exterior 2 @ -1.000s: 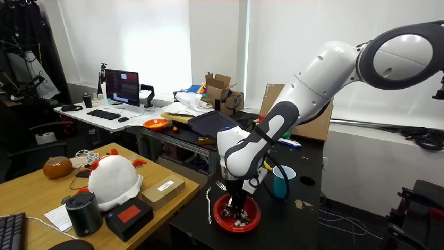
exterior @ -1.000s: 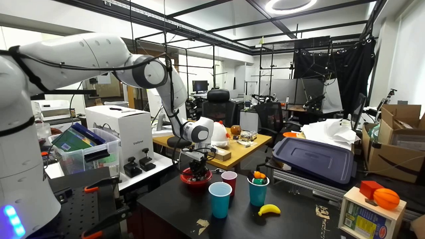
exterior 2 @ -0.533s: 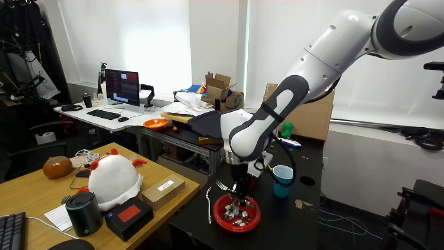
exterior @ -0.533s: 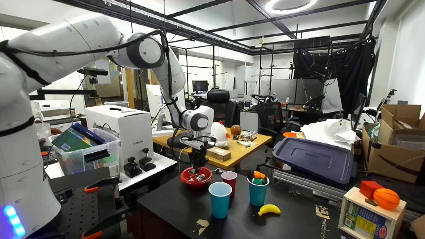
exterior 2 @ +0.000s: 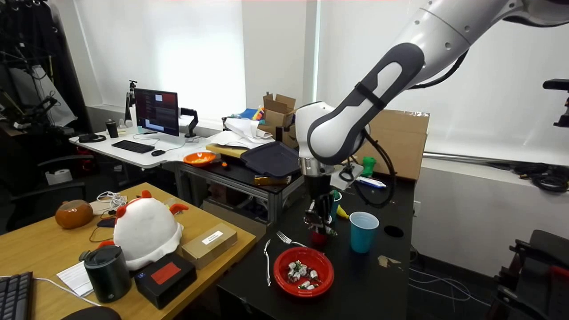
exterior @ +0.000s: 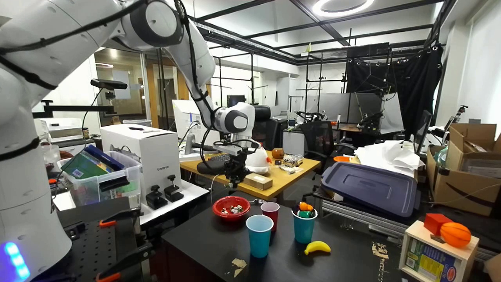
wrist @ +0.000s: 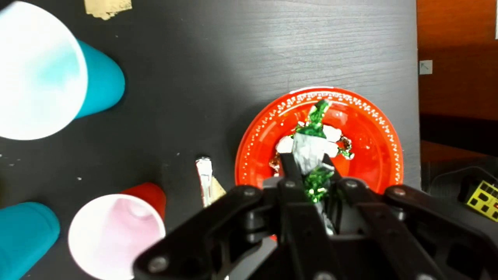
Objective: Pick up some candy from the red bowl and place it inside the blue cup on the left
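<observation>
Gripper (wrist: 310, 166): mine, clamped on a candy (wrist: 308, 149), raised off the table (wrist: 186, 77).
Candy: silvery wrap, green twist pointing to 12 o'clock in the wrist view; probably one piece, too cluttered to be sure.
Red bowl (wrist: 375, 157): apart from my grip, beyond it in the wrist view; other candies (exterior 2: 314, 275) lie inside.
Blue cup (wrist: 102, 79): upright, at the bowl's 10 o'clock in the wrist view.
Red cup (wrist: 153, 200): at the bowl's 8 o'clock, same view.
Filled blue cup (exterior: 303, 231): at the bowl's 3-to-4 o'clock in an exterior view.
Banana (exterior: 318, 247): just beside that cup, at its 4-to-5 o'clock.
Fork (exterior 2: 283, 238): near the bowl, at its 11 o'clock in an exterior view.
</observation>
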